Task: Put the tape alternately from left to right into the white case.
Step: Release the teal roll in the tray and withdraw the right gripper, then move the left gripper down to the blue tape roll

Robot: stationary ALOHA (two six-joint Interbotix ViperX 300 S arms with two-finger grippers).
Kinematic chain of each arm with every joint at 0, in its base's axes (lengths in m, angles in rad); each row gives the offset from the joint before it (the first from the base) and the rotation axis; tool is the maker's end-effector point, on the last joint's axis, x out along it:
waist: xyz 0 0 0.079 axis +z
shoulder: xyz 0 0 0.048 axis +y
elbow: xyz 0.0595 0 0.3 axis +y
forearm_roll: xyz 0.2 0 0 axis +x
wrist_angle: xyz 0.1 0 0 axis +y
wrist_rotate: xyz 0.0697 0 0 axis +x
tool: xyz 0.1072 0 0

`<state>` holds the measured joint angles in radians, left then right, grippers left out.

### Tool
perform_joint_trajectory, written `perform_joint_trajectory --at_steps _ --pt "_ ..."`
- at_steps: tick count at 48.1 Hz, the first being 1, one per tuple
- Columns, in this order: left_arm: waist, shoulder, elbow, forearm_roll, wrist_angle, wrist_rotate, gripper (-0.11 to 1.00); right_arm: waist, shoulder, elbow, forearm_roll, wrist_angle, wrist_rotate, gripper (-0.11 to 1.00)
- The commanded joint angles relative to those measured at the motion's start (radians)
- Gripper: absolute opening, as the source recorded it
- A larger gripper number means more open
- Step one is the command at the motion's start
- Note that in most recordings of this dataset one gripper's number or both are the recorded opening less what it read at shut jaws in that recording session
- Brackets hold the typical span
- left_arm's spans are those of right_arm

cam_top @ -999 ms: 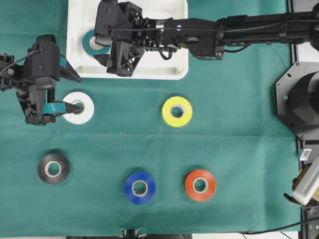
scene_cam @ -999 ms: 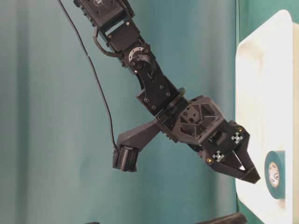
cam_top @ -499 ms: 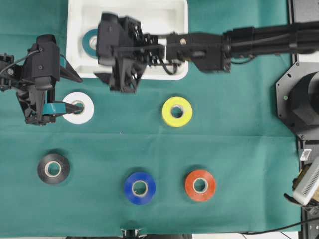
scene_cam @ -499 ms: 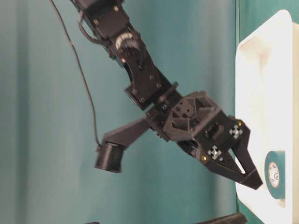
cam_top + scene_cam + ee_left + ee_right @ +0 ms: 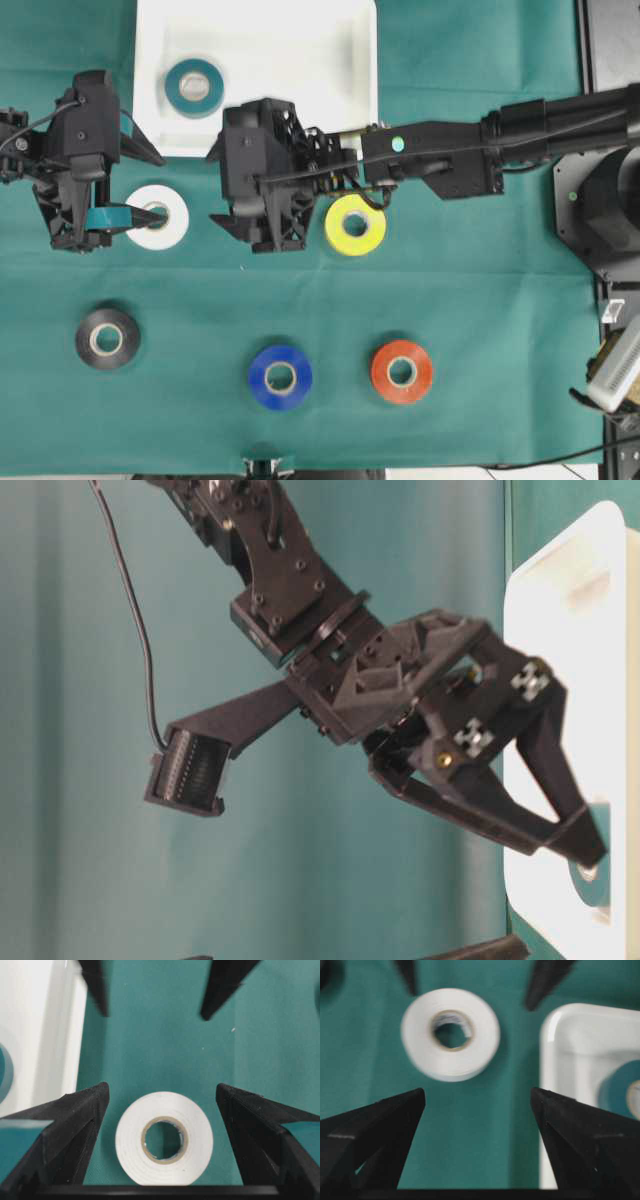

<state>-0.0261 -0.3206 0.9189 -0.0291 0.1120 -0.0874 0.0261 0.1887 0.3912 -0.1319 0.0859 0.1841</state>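
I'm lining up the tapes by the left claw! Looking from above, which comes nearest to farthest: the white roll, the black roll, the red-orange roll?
From the left claw:
1. White ring-shaped tape roll, right at the claw's fingertips.
2. Black ring-shaped tape roll, farther along the table's left side.
3. Red-orange ring-shaped tape roll, far across toward the right.

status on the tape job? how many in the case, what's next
Done: one, the teal tape roll lies in the white plastic case. In hand: nothing; the open left tool straddles the white tape roll, and the right tool is open and empty. Left: white, yellow, black, blue, red-orange.
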Motion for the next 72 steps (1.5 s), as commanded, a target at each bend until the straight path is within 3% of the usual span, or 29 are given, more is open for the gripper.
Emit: perform_joint_trajectory --at_steps 1,19,53,61,72 --pt "-0.003 -0.008 -0.021 0.0 -0.009 0.0 0.91 0.015 -0.043 0.002 0.0 -0.008 0.002 0.63" --pt "-0.003 -0.006 -0.018 0.0 -0.009 0.002 0.91 0.04 -0.083 0.074 0.0 -0.015 0.003 0.63" --pt "-0.031 -0.008 -0.02 0.0 -0.009 -0.008 0.91 0.038 -0.094 0.1 -0.002 -0.018 0.0 0.63" --pt "-0.071 -0.006 -0.023 0.0 -0.02 -0.044 0.91 0.035 -0.094 0.1 -0.005 -0.018 -0.005 0.63" --pt "-0.164 -0.005 -0.023 0.0 -0.044 -0.137 0.91 0.032 -0.094 0.098 -0.067 -0.02 0.0 0.63"
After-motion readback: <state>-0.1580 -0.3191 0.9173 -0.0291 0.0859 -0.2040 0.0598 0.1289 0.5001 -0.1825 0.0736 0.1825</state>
